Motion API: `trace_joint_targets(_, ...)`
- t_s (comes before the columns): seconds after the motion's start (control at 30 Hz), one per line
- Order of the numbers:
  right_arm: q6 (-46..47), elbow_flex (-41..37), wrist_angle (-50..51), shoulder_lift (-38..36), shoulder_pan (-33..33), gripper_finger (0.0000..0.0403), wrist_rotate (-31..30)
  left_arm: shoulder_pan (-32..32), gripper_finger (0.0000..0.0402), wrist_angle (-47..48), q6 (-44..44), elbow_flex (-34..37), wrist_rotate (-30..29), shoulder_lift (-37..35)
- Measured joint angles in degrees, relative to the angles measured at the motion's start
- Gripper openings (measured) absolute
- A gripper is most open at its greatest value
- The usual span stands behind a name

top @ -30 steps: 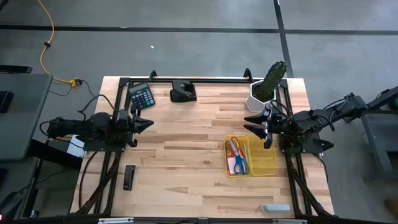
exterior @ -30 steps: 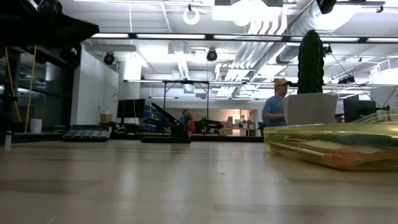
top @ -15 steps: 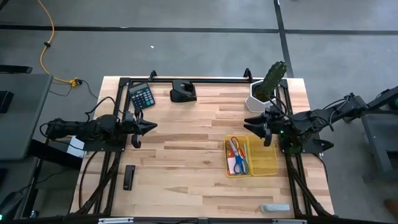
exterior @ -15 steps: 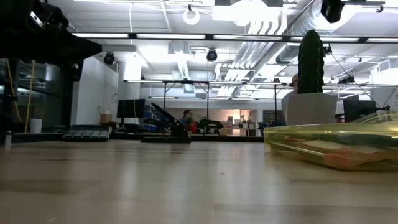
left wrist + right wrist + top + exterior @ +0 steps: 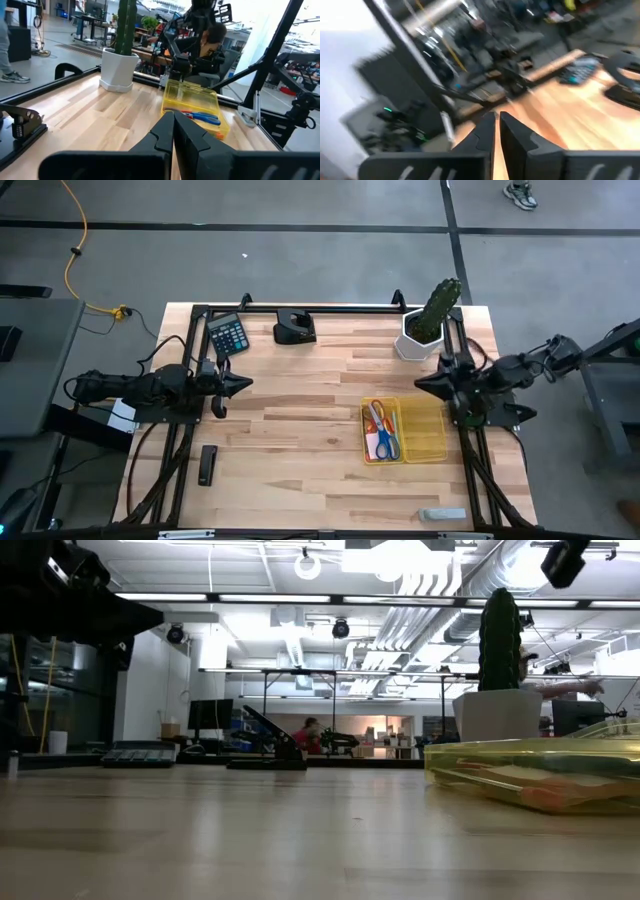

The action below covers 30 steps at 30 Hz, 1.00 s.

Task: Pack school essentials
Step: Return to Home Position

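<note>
**Landmark.** The clear yellow tray [image 5: 426, 436] is a shallow rectangle of see-through plastic on the pale plank table [image 5: 300, 430]. All positions below refer to it.

**Contents.** The red-handled scissors [image 5: 374, 418] and the blue-handled scissors [image 5: 386, 446] lie lengthwise in the tray's left half. The right half shows bare yellow plastic. In the low view a flat orange-pink mass shows through the tray wall [image 5: 530, 755], too blurred to identify. Pens, sticky pad and small red bits cannot be made out.

**Right gripper** [image 5: 420, 386]. It sits just beyond the tray's far edge, between the tray and the white faceted pot [image 5: 411, 345] of the ribbed green cactus [image 5: 440, 305]. The fingers are drawn together with only a thin slit between them, and grip nothing. It is well above the table. Its wrist view is motion-blurred.

**Left gripper** [image 5: 243, 383]. It is well apart from the tray, across the table to the tray's left. The fingers are pressed together and hold nothing.

**Other items.**
- A dark keypad calculator [image 5: 229, 334] lies far from the tray, at the far left corner.
- A black dispenser-like block [image 5: 294, 328] lies beside the calculator.
- A slim black bar [image 5: 207, 465] lies left of the tray.
- A small grey piece [image 5: 442, 514] lies near the table edge on the tray's near side.
</note>
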State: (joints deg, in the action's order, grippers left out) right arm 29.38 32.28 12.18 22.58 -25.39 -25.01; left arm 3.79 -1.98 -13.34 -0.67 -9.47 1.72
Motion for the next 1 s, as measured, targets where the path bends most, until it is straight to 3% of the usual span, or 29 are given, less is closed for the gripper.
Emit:
trace_joint_targets(0.17,-2.46,-15.01,-19.66,-7.98,1.54,0.0003,4.21,0.0,0.0001,-0.02,0.0,0.0,-0.02,0.0)
trace_joint_targets(0.27,-2.65,-21.11,-25.61,-11.06,4.46,0.0004,8.06,0.0,0.0003,-0.02,0.0,0.0,-0.02,0.0)
trace_joint_targets(0.57,-7.35,-25.6,-23.16,-22.5,12.32,0.0,14.61,0.0,0.0003,-0.02,0.0,0.0,-0.07,0.0)
trace_joint_targets(0.77,-8.43,-25.65,-20.32,-22.35,16.04,0.0,16.57,0.0,0.0003,-0.04,0.0,0.0,-0.15,0.0)
trace_joint_targets(1.0,-6.81,-25.69,-19.03,-22.33,21.3,0.0,24.68,0.0,0.0003,-0.03,0.0,-0.02,-0.15,0.16)
